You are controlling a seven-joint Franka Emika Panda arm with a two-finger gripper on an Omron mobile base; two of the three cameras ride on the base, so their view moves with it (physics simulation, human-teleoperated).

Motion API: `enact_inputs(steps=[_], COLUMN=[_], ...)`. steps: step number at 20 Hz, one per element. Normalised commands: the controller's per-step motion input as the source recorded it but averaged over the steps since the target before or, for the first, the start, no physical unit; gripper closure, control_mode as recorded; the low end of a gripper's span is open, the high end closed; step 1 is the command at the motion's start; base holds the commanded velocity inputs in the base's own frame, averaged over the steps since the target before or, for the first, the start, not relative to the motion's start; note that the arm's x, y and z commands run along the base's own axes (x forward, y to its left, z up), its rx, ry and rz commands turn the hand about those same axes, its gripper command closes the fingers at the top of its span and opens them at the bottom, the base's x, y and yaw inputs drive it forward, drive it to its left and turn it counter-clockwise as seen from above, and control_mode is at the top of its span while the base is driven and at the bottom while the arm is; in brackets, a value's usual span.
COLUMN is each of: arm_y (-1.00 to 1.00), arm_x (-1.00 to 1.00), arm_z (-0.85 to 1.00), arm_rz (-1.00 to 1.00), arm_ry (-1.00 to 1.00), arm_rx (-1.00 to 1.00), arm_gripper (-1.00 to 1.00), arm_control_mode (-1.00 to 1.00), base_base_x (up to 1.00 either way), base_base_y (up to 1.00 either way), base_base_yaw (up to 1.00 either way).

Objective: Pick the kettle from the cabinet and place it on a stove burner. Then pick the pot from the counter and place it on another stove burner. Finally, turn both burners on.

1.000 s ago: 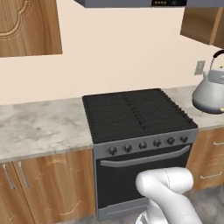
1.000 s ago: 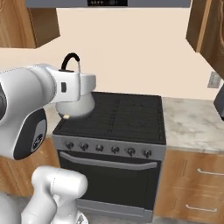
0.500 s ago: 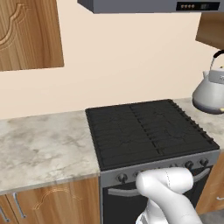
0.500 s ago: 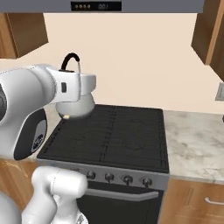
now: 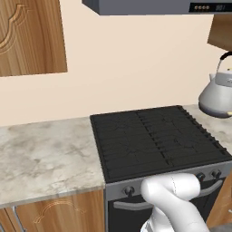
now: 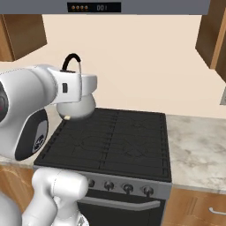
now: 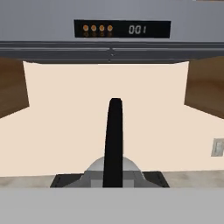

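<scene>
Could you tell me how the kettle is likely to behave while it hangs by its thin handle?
The kettle hangs above the stove from its thin arched handle, so it may swing. Its rounded body looks rigid and probably smooth. Its broad base should sit steadily on the ridged grates.

Range hood is the landmark here, grey w/ a black display strip, orange dots + digits. Straight below it: beige wall and, lower down, the oven front w/ a silver bar handle. Upper wood cabs sit either side of the hood, one w/ a carved curl on its door well off to the left in the left base view, plainer brown ones close by on both sides. Wall outlet below-right of the hood, grey plate.
</scene>
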Motion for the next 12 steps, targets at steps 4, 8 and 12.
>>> enact_inputs(steps=[4,8,12], arm_y=[-0.06,-0.15,-0.15], arm_x=[0.12,0.20,0.21], arm_z=[0.00,-0.02,-0.12], arm_rz=[0.02,0.07,0.07], arm_ry=[0.00,0.00,0.00], arm_rx=[0.00,0.00,0.00], arm_gripper=[1.00,1.00,1.00], arm_control_mode=[-1.00,-1.00,-1.00], base_base_x=[0.00,0.00,0.00], base_base_y=[0.00,0.00,0.00], base_base_yaw=[0.00,0.00,0.00])
